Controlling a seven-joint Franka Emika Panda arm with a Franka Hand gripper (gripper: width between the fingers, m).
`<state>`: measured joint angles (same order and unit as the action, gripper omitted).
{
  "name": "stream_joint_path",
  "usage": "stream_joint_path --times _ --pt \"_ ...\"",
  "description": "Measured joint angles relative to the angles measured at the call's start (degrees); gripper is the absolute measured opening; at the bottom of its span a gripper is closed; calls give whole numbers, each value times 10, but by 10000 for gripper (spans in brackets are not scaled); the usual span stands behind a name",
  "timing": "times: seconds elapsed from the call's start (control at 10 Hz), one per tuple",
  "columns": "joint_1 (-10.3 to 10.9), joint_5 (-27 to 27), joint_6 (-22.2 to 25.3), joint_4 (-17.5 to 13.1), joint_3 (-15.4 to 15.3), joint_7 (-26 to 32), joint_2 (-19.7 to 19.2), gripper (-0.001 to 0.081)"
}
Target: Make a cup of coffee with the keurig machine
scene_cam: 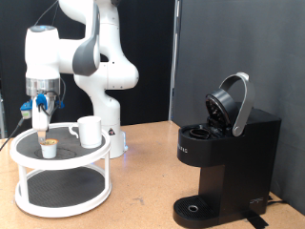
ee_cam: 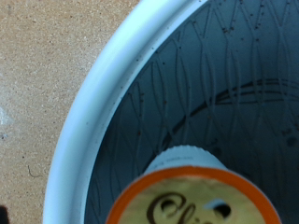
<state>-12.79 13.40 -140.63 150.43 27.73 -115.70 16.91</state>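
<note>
While your gripper [scene_cam: 41,122] hangs over the two-tier white stand [scene_cam: 29,183] at the exterior view's left, the coffee pod [scene_cam: 48,148] sits almost straight below it on the stand's upper shelf, a touch toward the exterior view's right. That vertical line is the relation to watch: the pod stands upright, its axis running up toward the fingers, with the fingertips already close to its rim. You have nothing between the fingers, and they stand apart.

Looking down from the wrist, you see the pod [ee_cam: 192,196] cut off by the picture's edge: a white body, an orange rim and a tan foil top with dark print. It rests on the shelf's dark mesh, close inside the white rim [ee_cam: 89,112], with bare desk [ee_cam: 42,65] beyond.

Just beside the pod, toward the exterior view's right on the same shelf, stands the cup [scene_cam: 90,131], plain white, upright, its handle turned toward the pod.

Well apart, at the exterior view's right, the keurig machine [scene_cam: 229,153] stands on the desk, matte black, its rounded lid tipped up and open, the round drip base bare.
</note>
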Motion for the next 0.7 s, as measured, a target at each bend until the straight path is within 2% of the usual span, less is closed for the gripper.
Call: stream_joint_path --times 0.3,0.7 --pt "0 -3 -31 10 3 1 -24 734" --pt "1 -27 -32 11 3 13 -31 734"
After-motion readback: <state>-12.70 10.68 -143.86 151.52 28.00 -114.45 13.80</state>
